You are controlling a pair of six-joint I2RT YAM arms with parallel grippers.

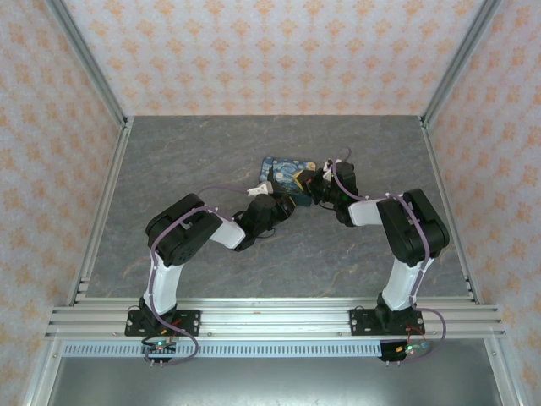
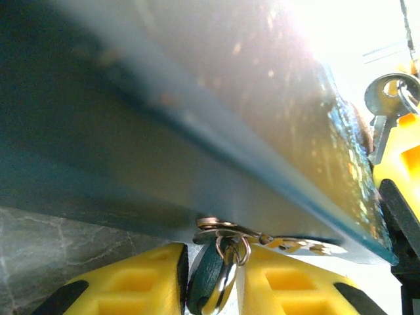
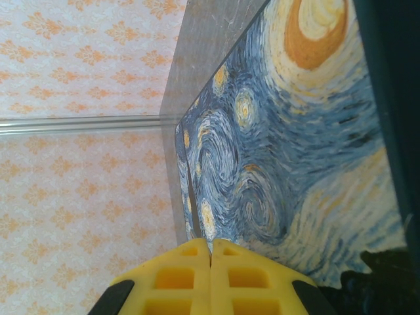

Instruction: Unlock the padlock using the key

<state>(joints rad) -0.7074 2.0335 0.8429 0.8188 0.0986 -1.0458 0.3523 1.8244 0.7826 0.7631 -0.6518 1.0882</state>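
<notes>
Nearest the bases, both arms reach in over the grey table (image 1: 194,161) and meet at the starry-print box (image 1: 286,173) near its middle. The left gripper (image 2: 213,262) has the padlock (image 2: 207,289) between its part-open yellow fingers, not yet closed on it, right under the box's lower edge. The thin shackle loops up to a small metal hasp (image 2: 226,230) there, and I cannot tell whether it is latched. Farther off, at that view's right edge, the key (image 2: 382,108) hangs on its ring just beside a yellow finger of the right gripper, well apart from the padlock. The right gripper (image 3: 210,259) has its fingers pressed together, tips close by the box's printed face; whether they nip the key ring is hidden. By my reading the padlock is about to be secured and the key is brought near, but the key is not yet in the keyhole, so inserting and turning remain. The left wrist view gives padlock and key; the right wrist view gives the closed fingers and the print; the top view gives how the arms stand around the box.
</notes>
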